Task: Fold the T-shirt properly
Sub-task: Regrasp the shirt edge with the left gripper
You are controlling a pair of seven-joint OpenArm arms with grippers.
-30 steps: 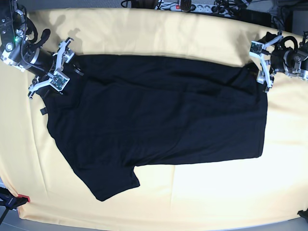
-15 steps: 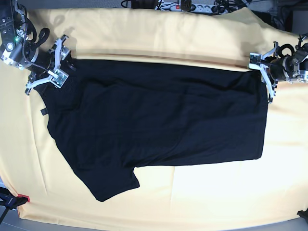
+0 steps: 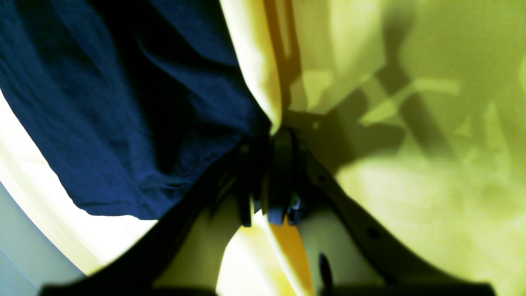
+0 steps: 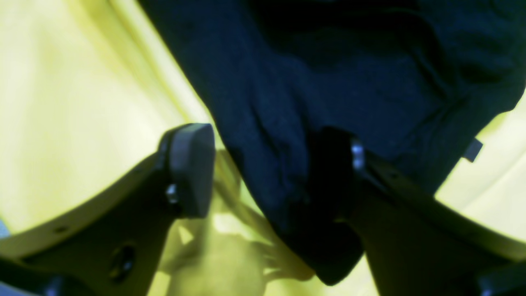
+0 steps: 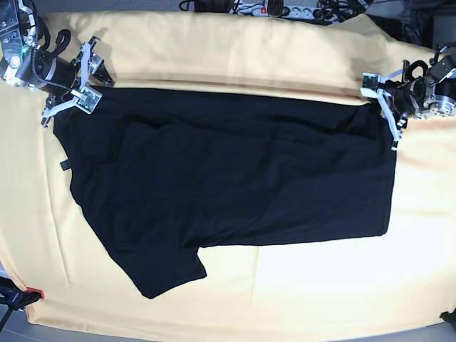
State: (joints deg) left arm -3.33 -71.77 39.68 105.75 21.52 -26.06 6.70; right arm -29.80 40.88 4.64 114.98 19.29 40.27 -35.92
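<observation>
Matte black T-shirt [image 5: 235,178], softly creased

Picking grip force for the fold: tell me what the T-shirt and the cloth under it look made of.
The T-shirt looks like soft matte knit, probably cotton jersey: black, no sheen, draping in loose wrinkles, with a fine weave visible in the wrist views. The yellow cloth under it looks like thin, smooth woven fabric, matte, ridged into a long fold along the shirt's top edge; its fibre cannot be told.

Bright overhead light; wrist views blurred, yellow-tinted
</observation>
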